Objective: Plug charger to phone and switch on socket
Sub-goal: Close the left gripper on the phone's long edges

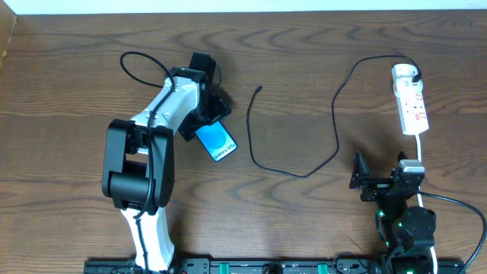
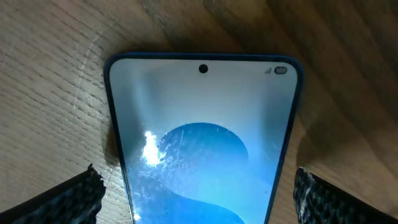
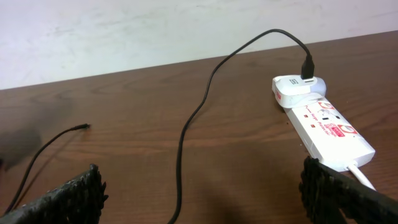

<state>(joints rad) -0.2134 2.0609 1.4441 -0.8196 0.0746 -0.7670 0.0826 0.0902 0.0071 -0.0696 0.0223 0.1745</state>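
From overhead we see the whole table [image 1: 68,68]. The phone [image 1: 217,142] lies face up left of centre, screen lit blue, with the left arm reaching over it from the near edge. The charger [image 1: 337,141] loops across the middle, and its plug tip [image 1: 260,89] lies free to the right of the phone, apart from it. Only the left wrist view shows us the left gripper [image 2: 202,205] spread wide, one finger on either side of the phone, gripping nothing; whether it touches the phone we cannot tell. The right wrist view shows the white adapter [image 3: 295,87] seated in the end of the socket [image 3: 326,127]. The right gripper [image 3: 205,202], fingers wide and empty, is held up near the front edge facing the socket, its arm folded close to its base.
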